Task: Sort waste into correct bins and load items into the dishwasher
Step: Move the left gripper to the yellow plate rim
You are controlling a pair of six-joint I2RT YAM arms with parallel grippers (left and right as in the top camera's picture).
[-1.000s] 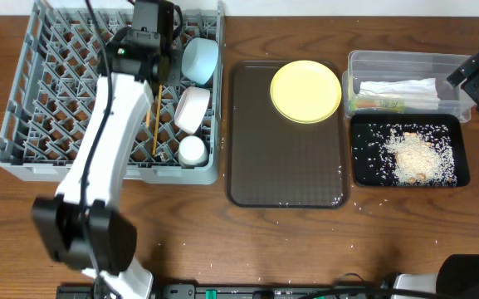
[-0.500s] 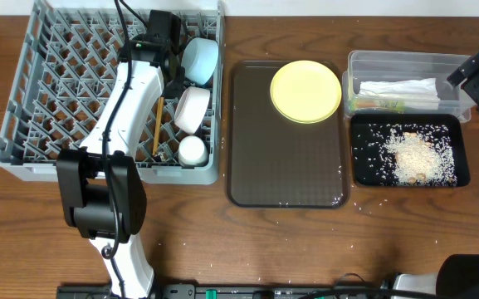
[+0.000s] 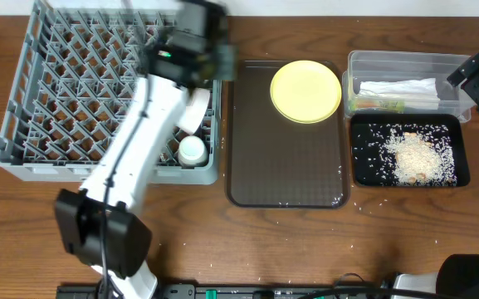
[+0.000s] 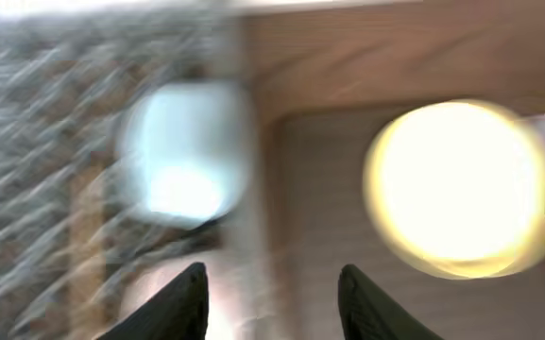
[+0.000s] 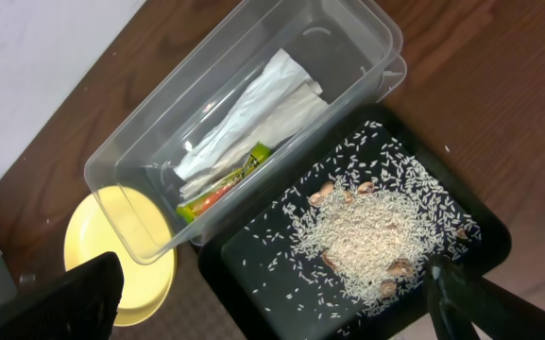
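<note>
The left pincer, released and empty, hangs between the large grey plastic dish rack and the yellow round plate, which lies flat on the brown serving tray. I fear its low rim may slip from the fingers, so the plate slides away.

— What is that big brown thing?
— A brown tray. It lies flat on the wooden table, near the middle.
— And at six o'clock?
— A black bar at the table's edge.
</note>
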